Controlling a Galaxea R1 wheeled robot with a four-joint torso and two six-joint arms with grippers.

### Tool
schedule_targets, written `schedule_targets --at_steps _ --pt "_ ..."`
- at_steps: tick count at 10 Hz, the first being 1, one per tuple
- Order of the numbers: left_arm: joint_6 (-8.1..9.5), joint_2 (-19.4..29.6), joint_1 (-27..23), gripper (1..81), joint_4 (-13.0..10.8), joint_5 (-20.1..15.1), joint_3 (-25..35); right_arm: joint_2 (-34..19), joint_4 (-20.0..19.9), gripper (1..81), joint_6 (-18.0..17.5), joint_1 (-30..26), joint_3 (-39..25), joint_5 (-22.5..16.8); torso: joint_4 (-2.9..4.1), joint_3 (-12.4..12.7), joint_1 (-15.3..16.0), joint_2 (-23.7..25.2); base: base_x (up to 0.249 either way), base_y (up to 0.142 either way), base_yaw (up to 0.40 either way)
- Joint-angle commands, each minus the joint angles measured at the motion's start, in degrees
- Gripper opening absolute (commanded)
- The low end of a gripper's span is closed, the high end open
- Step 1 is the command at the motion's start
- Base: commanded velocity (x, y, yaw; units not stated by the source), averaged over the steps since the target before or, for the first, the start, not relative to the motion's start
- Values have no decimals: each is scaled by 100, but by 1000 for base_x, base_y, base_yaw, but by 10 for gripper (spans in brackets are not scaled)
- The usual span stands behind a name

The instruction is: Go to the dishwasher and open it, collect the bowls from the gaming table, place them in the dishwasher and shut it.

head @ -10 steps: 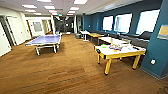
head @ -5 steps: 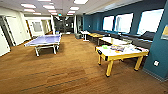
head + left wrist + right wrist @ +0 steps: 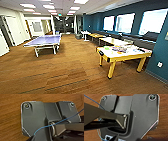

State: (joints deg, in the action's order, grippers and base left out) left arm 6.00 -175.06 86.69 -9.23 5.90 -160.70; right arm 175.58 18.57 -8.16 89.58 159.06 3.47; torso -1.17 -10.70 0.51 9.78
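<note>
The long white-topped, yellow-legged gaming table [image 3: 122,53] stands on the wood-plank floor [image 3: 62,72], a lime green bowl [image 3: 107,48] on its top. Right of a blue ping-pong table [image 3: 45,41]. Whether either gripper is open cannot be told.

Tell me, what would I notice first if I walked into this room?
Probably the long yellow-legged gaming table with a white top, standing on the right beside the dark teal wall, with small colourful things lying on it. Next, the big blue table-tennis table at the left, further back on the brown wood-look floor. Bright windows line the right wall.
</note>
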Motion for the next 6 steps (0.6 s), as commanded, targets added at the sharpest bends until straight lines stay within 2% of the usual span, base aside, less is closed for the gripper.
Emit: schedule_targets --at_steps 1,6 --pt "-20 14 -279 811 9 -265 -15 6 15 811 7 -242 -17 -251 0 0 0 0 158 0 0" --pt "-20 5 -279 811 9 -265 -15 6 15 811 7 -242 -25 -242 0 0 0 0 158 0 0"
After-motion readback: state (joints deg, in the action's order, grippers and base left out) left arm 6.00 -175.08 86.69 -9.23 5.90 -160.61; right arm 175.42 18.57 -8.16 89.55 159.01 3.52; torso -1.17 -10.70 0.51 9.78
